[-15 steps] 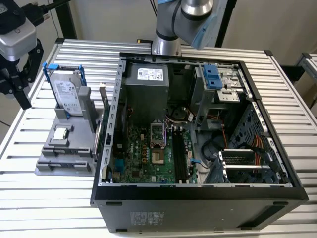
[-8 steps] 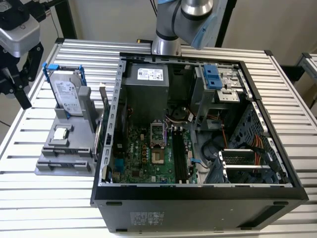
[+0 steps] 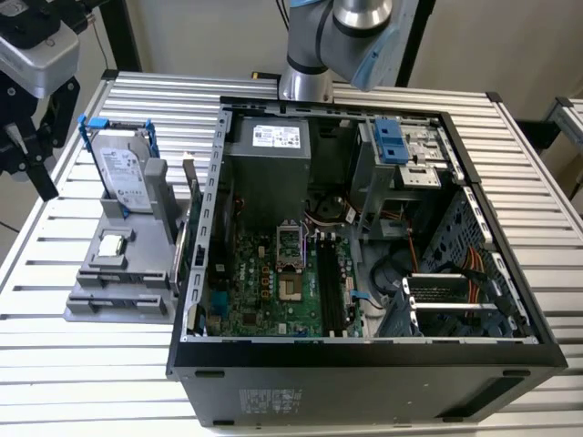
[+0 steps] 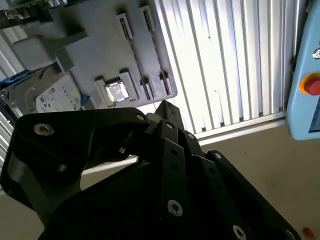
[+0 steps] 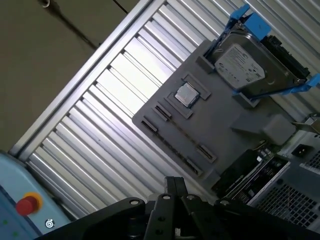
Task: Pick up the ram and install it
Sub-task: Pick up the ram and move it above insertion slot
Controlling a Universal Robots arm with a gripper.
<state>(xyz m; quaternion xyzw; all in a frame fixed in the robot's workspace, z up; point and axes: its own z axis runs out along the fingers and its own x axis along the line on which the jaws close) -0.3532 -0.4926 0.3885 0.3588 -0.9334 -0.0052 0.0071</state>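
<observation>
- Black gripper (image 4: 165, 112) linkage looms closest to the lens in both wrist views, poised above the grey parts holder (image 4: 100, 55); whether its jaws are open or closed cannot be told, and nothing is seen in its grasp.
- Seen from the exterior view, the gripper hangs at the exterior view's far left, above the slatted metal table (image 3: 55, 364) and well apart from the open computer case (image 3: 364, 357).
- On the holder sit a silver hard drive (image 3: 121, 173) with blue rails and, nearer the front, a small square processor chip (image 3: 111, 244).
- What appears to be the ram (image 3: 192, 196), two thin dark sticks standing on edge, rests in the long parallel mounts at the holder's front, in front of the processor chip, apart from the gripper.
- Inside the case, the green motherboard (image 3: 264, 282) lies flat, its long black slots (image 3: 330, 287) running side by side towards the exterior view's right of the processor socket (image 3: 288, 255).
- A red button (image 4: 311, 84) on a pale blue panel shows beyond the table's edge in both wrist views.
</observation>
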